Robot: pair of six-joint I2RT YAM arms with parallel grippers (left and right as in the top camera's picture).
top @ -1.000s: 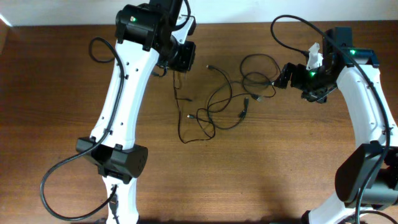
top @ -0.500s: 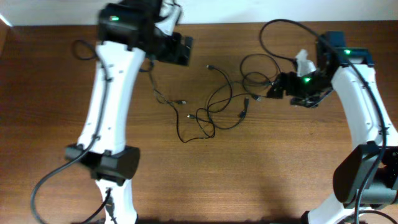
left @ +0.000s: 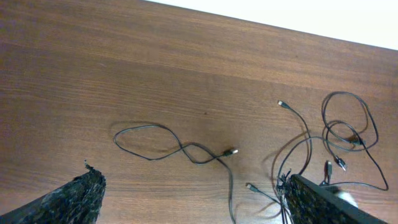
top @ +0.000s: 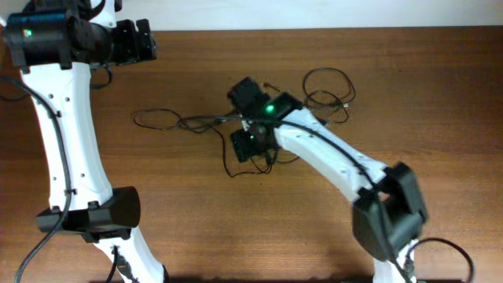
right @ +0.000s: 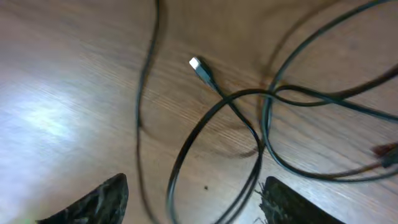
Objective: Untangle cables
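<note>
Left arm: its long white link runs up the left side of the table to the far-left corner. The wrist is bent over there, so the left gripper points mostly down, tilted toward table centre, well above the wood. Jaws are wide apart with nothing between them: released.

On its wrist cam, one loose strand lies flat on the table ahead of the gripper, roughly centred between the two fingers. Its plug points toward the finger on the tangle's side. The main tangle of cables is further out, ahead of and past that finger. The gripper touches none of it.

Right arm: stretched diagonally from the near-right corner across to table centre, wrist tipped down. The right gripper points at the table, still some way above the wood, at the near-left edge of the tangle.

Its wrist cam is blurred. The fingers stand apart, and crossed cable loops lie on the wood just ahead of and between them. Another plug lies further ahead. Nothing looks pinched, so I read it as unclenched, not grasping. The rest of the tangle sits beyond the gripper, toward the far right.
</note>
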